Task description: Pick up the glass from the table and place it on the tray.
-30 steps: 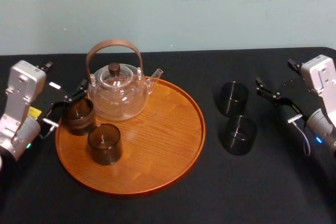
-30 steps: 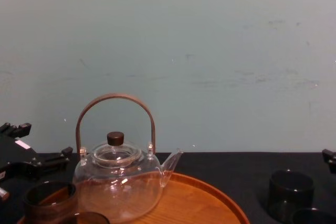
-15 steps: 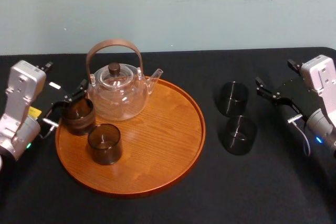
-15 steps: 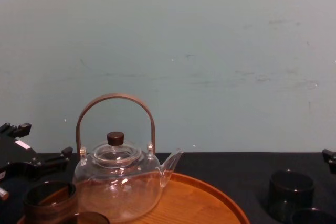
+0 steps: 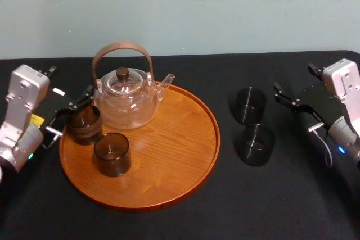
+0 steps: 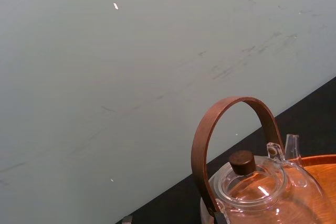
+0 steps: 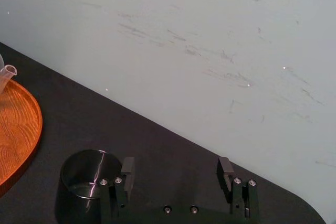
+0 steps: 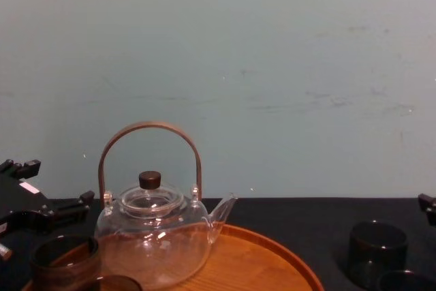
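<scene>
Head view puts my right tool [image 5: 298, 112] at 3 o'clock of the far glass [image 5: 249, 105], fingers spread wide and holding nothing. That glass stands upright on the black tabletop [image 5: 225, 212], well apart from the tray [image 5: 169, 167] at the tray's 3 o'clock. The near glass [image 5: 256, 144] sits close at its 6 o'clock, and I cannot tell whether the two touch.

I judge the step in hand to be the approach; nothing is grasped yet. In the right wrist view a glass sits just outside one finger, not between the pair. To do this well I should shift sideways until the glass is centred in the gap, go in level, and close gently on its wall. The neighbour leaves little room, so I would keep my fingers off the 6 o'clock side. The bare wood from 3 to 5 o'clock on the tray looks the safest landing spot.

My left tool [image 5: 73, 111] waits at the tray's 9 o'clock, fingers wide, empty, above and beyond the edge glass [image 5: 83, 123].

Count: four glasses, two on the tabletop and two on the tray, the second being the front glass [image 5: 112, 154]. One teapot [image 5: 125, 99] stands at the tray's 11 o'clock. One tray, two tools.
</scene>
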Tool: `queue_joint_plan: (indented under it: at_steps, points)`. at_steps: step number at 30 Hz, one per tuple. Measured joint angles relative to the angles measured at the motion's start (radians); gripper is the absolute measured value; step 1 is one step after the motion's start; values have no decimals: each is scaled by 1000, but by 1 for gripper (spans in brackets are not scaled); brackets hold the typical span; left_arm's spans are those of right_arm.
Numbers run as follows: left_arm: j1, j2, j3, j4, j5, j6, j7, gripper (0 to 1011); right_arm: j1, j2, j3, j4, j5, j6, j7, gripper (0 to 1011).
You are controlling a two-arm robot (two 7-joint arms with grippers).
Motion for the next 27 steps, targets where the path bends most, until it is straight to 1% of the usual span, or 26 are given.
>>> queue_joint_plan:
  at_steps: [9,13,16,19,20,23,24,26,27]
  points:
    - [0,0,0,0,0,0,0,1002,0,0,1,0,0,0,1,1002]
    - [0,0,0,0,0,0,0,1001,0,-6,13,4,17,-4,38,1002]
    - [0,0,0,0,0,0,0,1001,-16,2,28,-20,29,-3,60,1002]
    - [0,0,0,0,0,0,0,1001,-49,21,42,-65,35,-1,72,1002]
    - [0,0,0,0,0,0,0,1001,-68,30,49,-92,36,1,75,1002]
    - [0,0,0,0,0,0,0,1001,-97,42,60,-128,38,5,78,1002]
    - [0,0,0,0,0,0,0,1001,-118,51,67,-152,40,7,80,1002]
    - [0,0,0,0,0,0,0,1001,-139,58,73,-176,43,8,82,1002]
    - [0,0,0,0,0,0,0,1001,-161,64,79,-200,47,10,86,1002]
